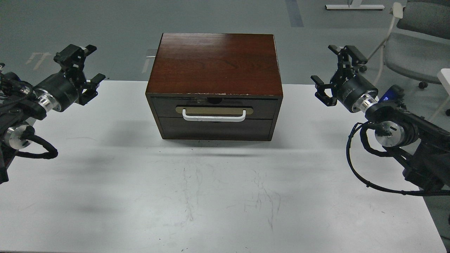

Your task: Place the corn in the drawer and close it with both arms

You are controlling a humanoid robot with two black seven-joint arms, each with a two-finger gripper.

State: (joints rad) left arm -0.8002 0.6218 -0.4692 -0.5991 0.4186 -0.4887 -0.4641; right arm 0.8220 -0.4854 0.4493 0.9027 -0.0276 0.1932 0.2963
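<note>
A dark wooden chest (215,63) stands at the middle back of the white table (211,196). Its upper drawer (263,107), with a white bar handle (213,116) on a tan oval plate, is shut flush with the front. The corn is not in view. My left gripper (85,66) is open and empty, held above the table's left edge, well left of the chest. My right gripper (334,68) is open and empty, held to the right of the chest.
A plain handleless panel (215,128) lies below the drawer. A grey office chair (415,45) stands on the floor at the back right. Black cables (355,165) loop under my right arm.
</note>
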